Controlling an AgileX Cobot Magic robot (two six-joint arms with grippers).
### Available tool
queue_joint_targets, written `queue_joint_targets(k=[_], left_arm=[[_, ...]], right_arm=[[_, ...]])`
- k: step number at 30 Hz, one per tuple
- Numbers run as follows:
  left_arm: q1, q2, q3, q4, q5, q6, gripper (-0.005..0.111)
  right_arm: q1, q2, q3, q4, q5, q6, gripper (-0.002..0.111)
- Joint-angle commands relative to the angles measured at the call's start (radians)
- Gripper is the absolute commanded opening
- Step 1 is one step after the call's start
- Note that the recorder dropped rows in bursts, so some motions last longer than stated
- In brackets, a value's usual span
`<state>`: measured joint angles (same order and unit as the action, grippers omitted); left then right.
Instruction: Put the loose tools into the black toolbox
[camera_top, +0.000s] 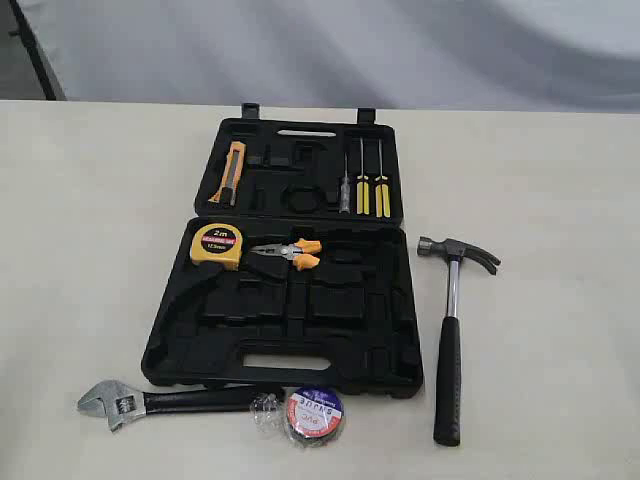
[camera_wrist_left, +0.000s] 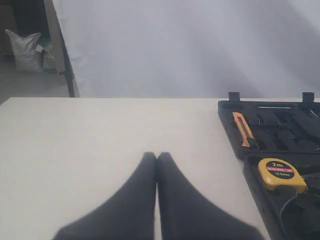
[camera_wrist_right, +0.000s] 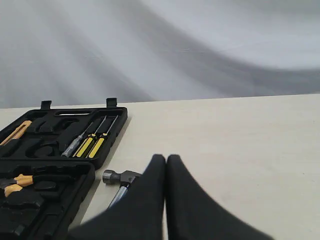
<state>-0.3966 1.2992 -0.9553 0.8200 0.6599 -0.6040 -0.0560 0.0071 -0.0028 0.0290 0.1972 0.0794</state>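
**Toolbox open, three tools on the table, both grippers shut and empty**

The cream-coloured flat table (camera_top: 90, 250) carried everything. At centre lay the large black moulded-plastic toolbox (camera_top: 180, 352), opened flat. Its two hinged halves ran far to near, w/ the oblong handle slot at the near edge. Most tool-shaped recesses in the near half were empty.

The left gripper (camera_wrist_left: 157, 156), w/ dark fingers, was pressed closed tip to tip and held nothing. Bare table lay beyond it. The right gripper (camera_wrist_right: 166, 157) was likewise closed tight w/ nothing in it, and its fingers hid part of the hammer shaft. Neither showed in the exterior view.

The claw hammer w/ chrome shaft and black handle (camera_top: 450, 340) lay on the table just right of the toolbox, clear of it. Its head was at the far end, claw pointing right, grip at the near end.

The silver-headed, black-handled adjustable wrench (camera_top: 170, 402) lay near-left of the box along its near rim, head to the left. Contact w/ the rim: can't tell.

In the near half's far-left corner sat a yellow tape measure w/ a black "2m" label (camera_top: 217, 245).

The black tape roll w/ blue-red label (camera_top: 314, 415) lay flat on the table near the box's near edge, right of the wrench handle.

The far half held an orange-and-black utility knife (camera_top: 232, 172) at left and three slim screwdrivers (camera_top: 363, 188) at right, two w/ yellow-black handles.

Small orange-handled pliers (camera_top: 285, 256) lay just right of the tape measure.

A crumpled bit of clear plastic (camera_top: 265, 410) sat btwn wrench handle and tape roll.
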Motion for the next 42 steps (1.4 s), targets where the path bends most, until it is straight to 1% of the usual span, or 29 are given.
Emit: queue_joint_targets(k=[1, 25, 27, 29, 32, 35, 39, 41, 42], left_arm=[[0.003, -0.008, 0.009, -0.014, -0.017, -0.010, 0.001], [0.003, -0.008, 0.009, -0.014, -0.017, -0.010, 0.001], [0.003, -0.008, 0.009, -0.014, -0.017, -0.010, 0.001], [0.003, -0.008, 0.009, -0.014, -0.017, -0.010, 0.001], [0.003, -0.008, 0.009, -0.014, -0.017, -0.010, 0.001], [0.003, -0.008, 0.009, -0.014, -0.017, -0.010, 0.001], [0.003, -0.008, 0.009, -0.014, -0.017, -0.010, 0.001], [0.003, -0.008, 0.009, -0.014, -0.017, -0.010, 0.001], [0.003, -0.008, 0.009, -0.014, -0.017, -0.010, 0.001]], right_arm=[[-0.005, -0.007, 0.003, -0.002, 0.004, 0.001, 0.000], [-0.005, -0.007, 0.003, -0.002, 0.004, -0.002, 0.000], [-0.005, -0.007, 0.003, 0.001, -0.021, 0.007, 0.000], [-0.005, -0.007, 0.003, 0.025, -0.090, 0.011, 0.000], [-0.005, -0.007, 0.003, 0.068, -0.262, 0.028, 0.000], [-0.005, -0.007, 0.003, 0.106, -0.450, 0.103, 0.000], [-0.005, -0.007, 0.003, 0.102, -0.672, 0.182, 0.000], [-0.005, -0.007, 0.003, 0.096, -0.736, 0.187, 0.000], [-0.005, -0.007, 0.002, 0.087, -0.730, 0.175, 0.000]])
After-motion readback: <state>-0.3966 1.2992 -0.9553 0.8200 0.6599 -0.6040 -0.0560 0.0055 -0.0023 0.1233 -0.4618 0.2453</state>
